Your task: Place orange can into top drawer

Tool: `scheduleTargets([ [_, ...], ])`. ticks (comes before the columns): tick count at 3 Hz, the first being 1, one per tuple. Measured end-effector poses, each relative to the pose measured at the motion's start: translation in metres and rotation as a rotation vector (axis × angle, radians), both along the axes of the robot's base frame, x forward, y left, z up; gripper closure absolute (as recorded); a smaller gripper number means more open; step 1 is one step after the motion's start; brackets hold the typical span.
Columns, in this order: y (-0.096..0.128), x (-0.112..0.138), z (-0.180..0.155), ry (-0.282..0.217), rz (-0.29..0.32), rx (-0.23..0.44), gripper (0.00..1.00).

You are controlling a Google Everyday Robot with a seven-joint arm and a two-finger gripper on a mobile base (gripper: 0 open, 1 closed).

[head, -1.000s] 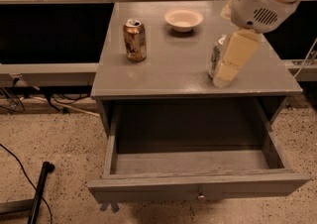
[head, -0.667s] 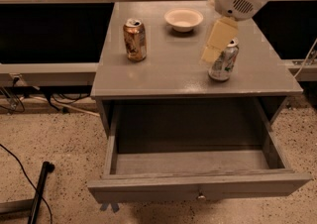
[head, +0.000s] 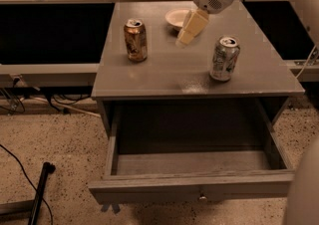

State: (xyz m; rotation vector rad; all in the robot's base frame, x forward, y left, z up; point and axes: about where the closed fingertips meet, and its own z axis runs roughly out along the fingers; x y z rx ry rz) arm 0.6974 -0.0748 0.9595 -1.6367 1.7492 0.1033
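The orange can (head: 135, 40) stands upright on the left part of the grey cabinet top (head: 164, 77). My gripper (head: 187, 36) hangs above the middle of the top, to the right of the orange can and apart from it, in front of a small bowl. It holds nothing that I can see. The top drawer (head: 194, 189) is pulled open below the cabinet top, and its inside is bare. Its small metal knob (head: 202, 198) shows at the front panel's middle.
A silver-green-white can (head: 224, 58) stands on the right of the cabinet top. A small pale bowl (head: 175, 18) sits at the back, partly hidden by my gripper. A black pole (head: 40, 194) and cables lie on the speckled floor at the left.
My gripper has moved left and away from the silver-green-white can, towards the middle of the cabinet top. The cans and drawer have not moved.
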Motion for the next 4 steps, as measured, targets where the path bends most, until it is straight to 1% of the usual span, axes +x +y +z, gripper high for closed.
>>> scheduleTargets([
  [1, 0.033, 0.034, -0.004, -0.008, 0.051, 0.106, 0.0],
  [2, 0.066, 0.041, -0.004, 0.011, 0.085, 0.117, 0.0],
  [3, 0.094, 0.03, -0.012, 0.123, 0.092, 0.139, 0.0],
  [4, 0.118, 0.018, -0.02, 0.239, 0.092, 0.191, 0.0],
])
